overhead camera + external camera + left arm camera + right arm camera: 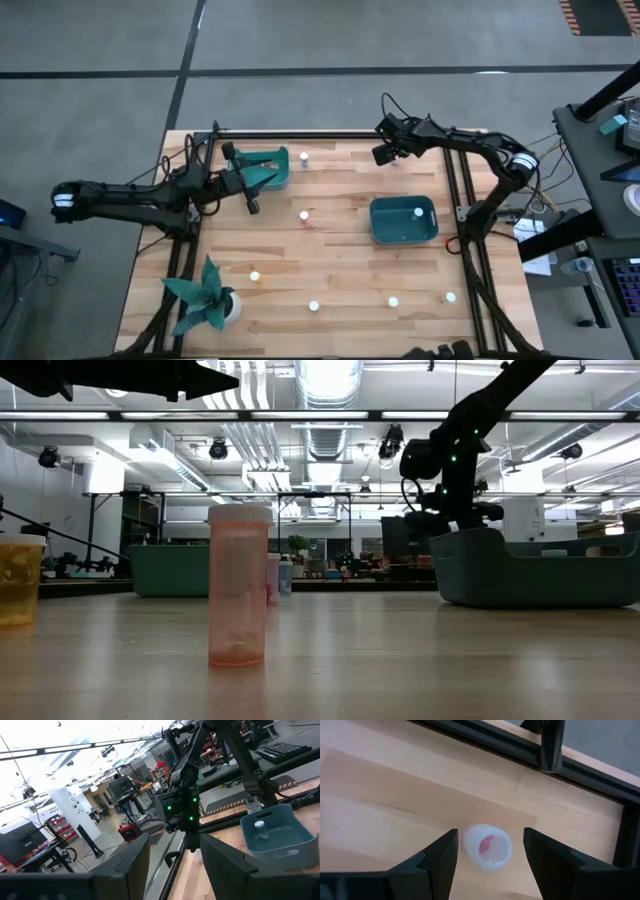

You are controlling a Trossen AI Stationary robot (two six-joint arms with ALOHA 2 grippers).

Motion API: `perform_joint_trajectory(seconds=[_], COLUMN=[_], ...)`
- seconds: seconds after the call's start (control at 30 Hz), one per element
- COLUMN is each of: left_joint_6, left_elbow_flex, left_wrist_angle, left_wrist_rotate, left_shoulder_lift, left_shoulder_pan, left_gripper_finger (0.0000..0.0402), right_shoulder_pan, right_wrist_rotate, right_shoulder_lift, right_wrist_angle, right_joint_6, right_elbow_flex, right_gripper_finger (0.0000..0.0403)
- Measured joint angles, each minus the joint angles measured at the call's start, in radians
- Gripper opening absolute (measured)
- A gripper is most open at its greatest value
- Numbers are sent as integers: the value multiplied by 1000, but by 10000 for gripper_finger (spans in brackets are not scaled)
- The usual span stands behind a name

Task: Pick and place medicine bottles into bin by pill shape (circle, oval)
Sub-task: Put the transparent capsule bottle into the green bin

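On the wooden table [340, 270], seen from above with twelve o'clock at the far edge, the left arm reaches in from nine o'clock. The left gripper [252, 203] hangs over a teal tray [268, 168] standing near the far left corner. Its jaws are parted with nothing between them. A paper plant [205, 295] in a white pot sits at the near left corner.

The medicine bottles are scattered. One [304, 156] stands just at three o'clock of the left tray, another [305, 215] near the table's middle, and four along the near edge: [255, 276], [314, 306], [393, 301] and [450, 297]. In the low view the nearest bottle [239, 584] shows as a translucent orange cylinder with a pale cap, upright, with another orange bottle [20, 579] at the left edge.

A second teal tray [404, 221] lies right of centre, and one bottle [417, 211] stands inside it, toward its far right part.

The right arm comes in from three o'clock, bending toward the far edge. The right gripper [393, 155] hovers close to the far rail, at twelve o'clock of the second tray. Its wrist view shows the jaws spread wide above a capped bottle [487, 847], which stands upright on the wood between the two fingers [432, 860] without touching either; a reddish patch shows through its cap.
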Motion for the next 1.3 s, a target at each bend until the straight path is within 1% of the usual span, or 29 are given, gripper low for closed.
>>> perform_joint_trajectory(seconds=[0.43, 0.53, 0.67, 0.97, 1.07, 1.13, 1.3], left_joint_6=[0, 0, 0, 0, 0, 0, 0], left_elbow_flex=[0, 0, 0, 0, 0, 0, 0], left_wrist_angle=[0, 0, 0, 0, 0, 0, 0], left_wrist_rotate=[0, 0, 0, 0, 0, 0, 0], left_shoulder_lift=[0, 0, 0, 0, 0, 0, 0], left_shoulder_pan=[0, 0, 0, 0, 0, 0, 0], left_gripper_finger=[160, 160, 160, 160, 160, 160, 160], right_shoulder_pan=[-15, -15, -15, -15, -15, -14, -2], right_wrist_rotate=[-4, -27, -29, -29, -29, -29, -29], right_shoulder_lift=[63, 70, 75, 72, 64, 48, -21], right_wrist_angle=[-1, -1, -1, -3, -5, -5, -9], right_joint_6=[-1, -1, 1, 11, 11, 10, 8], right_elbow_flex=[-1, -1, -1, -1, -2, -2, -2], right_gripper_finger=[217, 216, 200, 134, 129, 134, 138])
